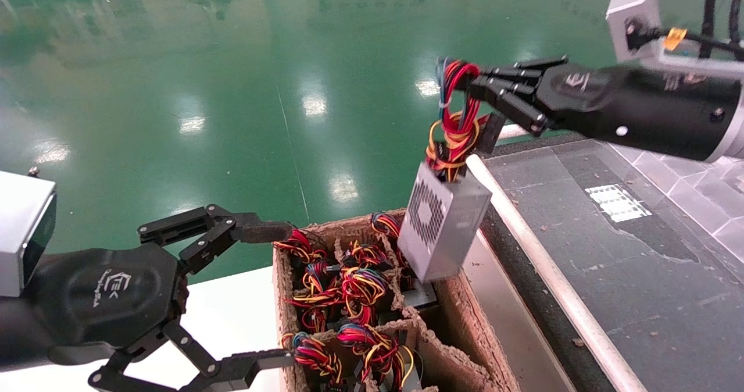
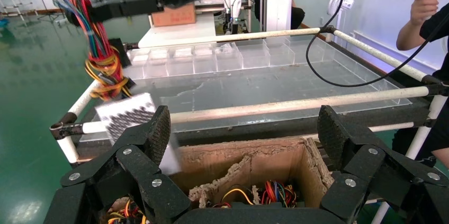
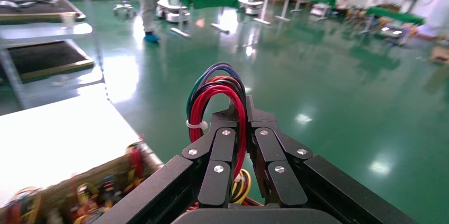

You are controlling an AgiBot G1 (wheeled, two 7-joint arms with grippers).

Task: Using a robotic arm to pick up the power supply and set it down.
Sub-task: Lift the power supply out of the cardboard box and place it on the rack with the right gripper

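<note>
The power supply, a silver box with a perforated grille, hangs tilted in the air over the far right corner of the brown crate. It dangles from its red, yellow and blue wire bundle. My right gripper is shut on the top loop of those wires, with the fingers closed round the red strands. The left wrist view shows the box hanging in front of the left end of the crate's far wall. My left gripper stands wide open at the crate's left side, holding nothing.
More coiled wire bundles fill the crate's cells. To the right runs a cart with a white tube rail and a dark top. Clear divided bins line its far side. A person stands beyond it. A white table bears the crate.
</note>
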